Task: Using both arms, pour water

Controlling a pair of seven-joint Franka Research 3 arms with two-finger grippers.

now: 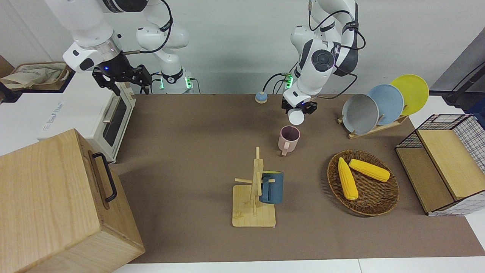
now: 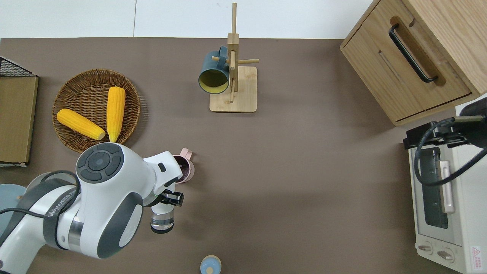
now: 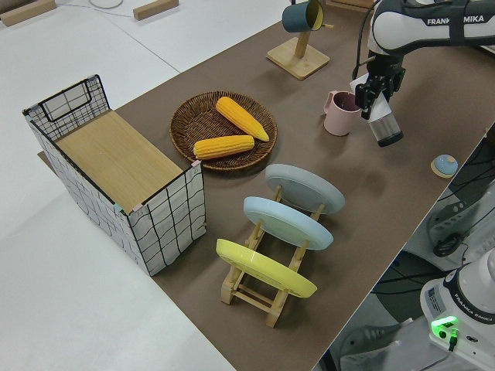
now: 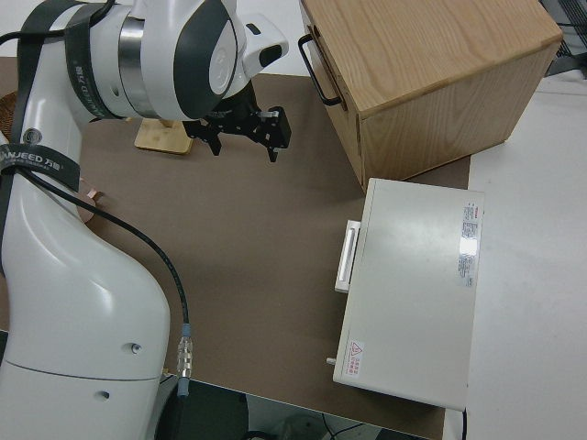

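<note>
My left gripper (image 1: 299, 108) (image 2: 169, 198) (image 3: 371, 85) is shut on a clear bottle (image 1: 296, 116) (image 2: 162, 221) (image 3: 384, 127). The bottle is tipped over, held in the air just on the robots' side of a pink mug (image 1: 288, 139) (image 2: 186, 167) (image 3: 340, 114). The mug stands upright on the brown mat with its handle pointing away from the robots. No stream of water shows. My right arm is parked, its gripper (image 1: 121, 77) (image 4: 243, 128) open and holding nothing.
A small blue round knob (image 1: 260, 97) lies near the left arm's base. A wooden mug rack (image 1: 254, 189) carries a dark blue mug (image 1: 272, 187). A wicker basket (image 1: 375, 206) holds two corn cobs. A plate rack (image 1: 382, 106), wire crate (image 1: 447, 159), wooden cabinet (image 1: 57, 204) and toaster oven (image 1: 113, 117) line the ends.
</note>
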